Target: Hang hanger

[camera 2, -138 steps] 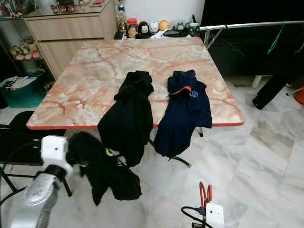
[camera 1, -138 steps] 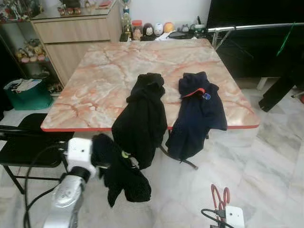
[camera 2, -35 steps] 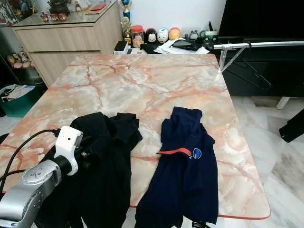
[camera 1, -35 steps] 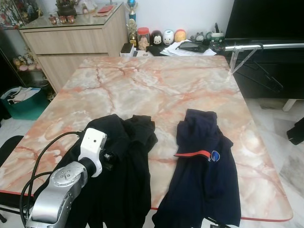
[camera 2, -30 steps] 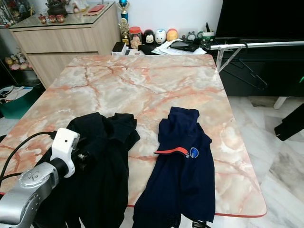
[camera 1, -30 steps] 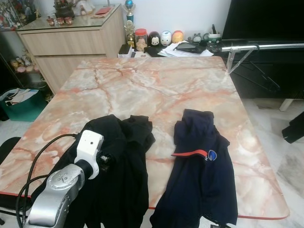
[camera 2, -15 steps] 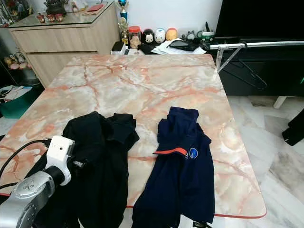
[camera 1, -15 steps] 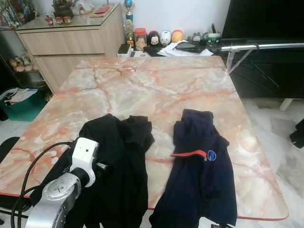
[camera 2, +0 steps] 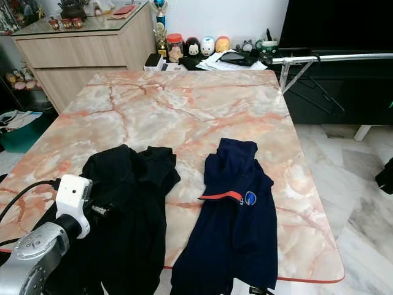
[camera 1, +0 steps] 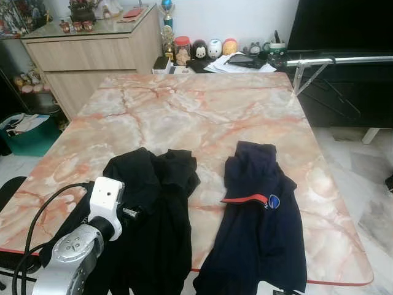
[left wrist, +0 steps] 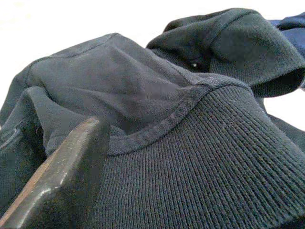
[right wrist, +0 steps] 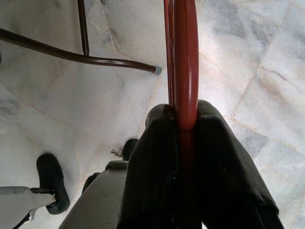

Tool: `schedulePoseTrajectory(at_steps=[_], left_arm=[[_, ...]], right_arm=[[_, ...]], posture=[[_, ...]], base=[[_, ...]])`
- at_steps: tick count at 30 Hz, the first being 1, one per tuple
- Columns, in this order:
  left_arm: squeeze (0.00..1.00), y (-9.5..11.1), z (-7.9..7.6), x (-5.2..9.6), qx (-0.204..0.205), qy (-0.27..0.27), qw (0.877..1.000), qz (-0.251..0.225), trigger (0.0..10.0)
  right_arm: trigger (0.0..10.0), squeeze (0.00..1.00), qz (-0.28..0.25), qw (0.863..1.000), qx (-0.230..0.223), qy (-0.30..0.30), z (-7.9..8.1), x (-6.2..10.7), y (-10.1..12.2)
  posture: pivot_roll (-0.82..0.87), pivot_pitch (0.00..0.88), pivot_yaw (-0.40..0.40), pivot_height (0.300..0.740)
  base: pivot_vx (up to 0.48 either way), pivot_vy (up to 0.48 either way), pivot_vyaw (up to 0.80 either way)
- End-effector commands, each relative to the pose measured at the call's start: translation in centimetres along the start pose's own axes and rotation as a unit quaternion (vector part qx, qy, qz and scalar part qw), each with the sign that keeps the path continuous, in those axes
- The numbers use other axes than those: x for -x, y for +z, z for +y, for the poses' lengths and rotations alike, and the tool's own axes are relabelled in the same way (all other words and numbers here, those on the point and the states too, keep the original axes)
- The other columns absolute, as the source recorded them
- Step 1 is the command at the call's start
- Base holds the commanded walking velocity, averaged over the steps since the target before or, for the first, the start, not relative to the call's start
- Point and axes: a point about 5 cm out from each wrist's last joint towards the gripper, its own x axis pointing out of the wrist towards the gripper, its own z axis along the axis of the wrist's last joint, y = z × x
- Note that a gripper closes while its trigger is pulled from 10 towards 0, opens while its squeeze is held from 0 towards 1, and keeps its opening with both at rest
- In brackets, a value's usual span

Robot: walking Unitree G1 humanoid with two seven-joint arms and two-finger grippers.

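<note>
**Left arm at the black clothes, red hanger clamped in the right gripper**

A marble-patterned table [camera 1: 202,110] with a red edge stands in front of the robot. Two garments lie on its near half and droop over the front edge: a black garment [camera 1: 153,209] on the robot's left and a navy shirt [camera 1: 261,215] with a red collar stripe and a small round badge on its right, a strip of bare tabletop between them; a second black garment is at the left gripper.

The left arm reaches up from the lower left, its white wrist block against the left side of the black garments. In the left wrist view, one black finger [left wrist: 57,181] lies on the ribbed knit and folded seams of the dark cloth. The left gripper [camera 1: 132,213] is buried in the fabric, so I cannot tell how far it is open or whether it has hold of anything.

The right gripper [right wrist: 183,126] hangs low over the pale marble floor [right wrist: 267,71], its two fingers pressed tight on a red hanger [right wrist: 186,62] that sticks out straight between them. A dark metal leg [right wrist: 71,55] crosses the floor beyond it.

At the far right of the table a silver rail [camera 2: 331,57] runs sideways, with a dark hanger [camera 2: 319,92] dangling beneath it. A wooden cabinet [camera 1: 92,49] stands at the far left, and small figurines [camera 1: 212,47] line the wall behind the table.
</note>
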Motion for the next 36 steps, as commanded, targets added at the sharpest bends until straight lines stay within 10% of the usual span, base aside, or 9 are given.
schedulePoseTrajectory(at_steps=[1,36], left_arm=[[0.00,0.20,0.21,0.04,-0.002,0.006,1.000,-0.007,10.0],[0.00,0.48,0.21,-0.16,0.004,0.017,0.999,-0.029,10.0]], right_arm=[[10.0,0.00,0.001,1.000,0.000,0.002,0.11,0.03,-0.12],[10.0,0.00,0.001,1.000,0.000,0.003,0.17,0.02,-0.08]], posture=[[0.12,0.000,0.031,0.740],[0.12,0.000,0.028,0.740]], base=[[0.000,0.000,0.00],[-0.043,0.000,0.00]])
